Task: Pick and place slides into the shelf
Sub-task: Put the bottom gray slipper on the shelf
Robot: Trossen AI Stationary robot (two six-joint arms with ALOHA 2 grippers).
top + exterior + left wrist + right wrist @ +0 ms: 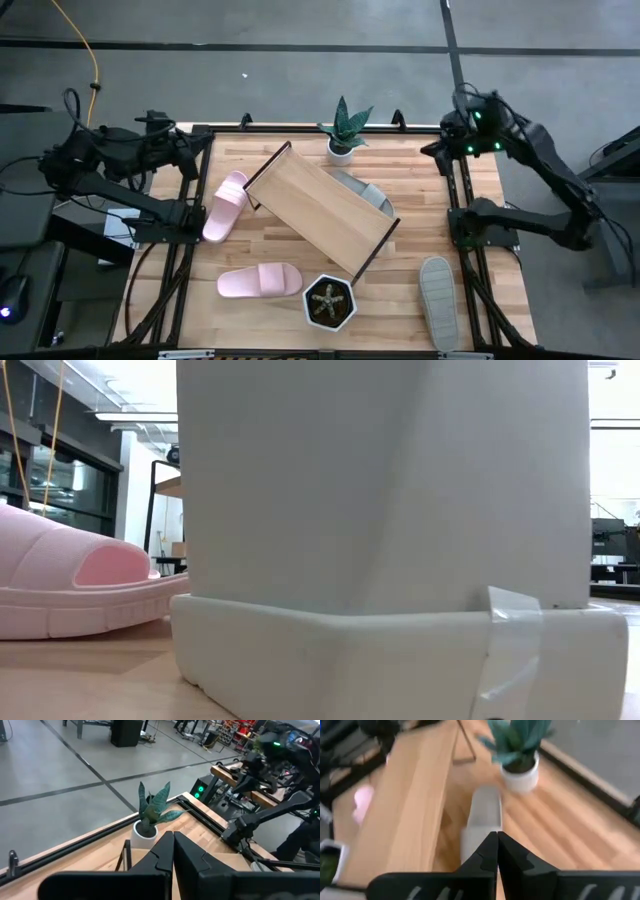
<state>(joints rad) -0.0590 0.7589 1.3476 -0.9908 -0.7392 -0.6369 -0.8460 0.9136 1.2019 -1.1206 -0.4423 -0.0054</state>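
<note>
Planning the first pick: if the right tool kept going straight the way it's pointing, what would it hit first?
Probably the grey slide lying beside the shelf; the shut right tool points at it, though depth is unclear.

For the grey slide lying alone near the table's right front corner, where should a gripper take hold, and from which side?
Probably from straight above, across one side edge of the grey slide. It lies flat with what looks like its sole facing up, so the strap cannot be reached. Nothing crowds it, and the shut right gripper is on that side of the table.
</note>
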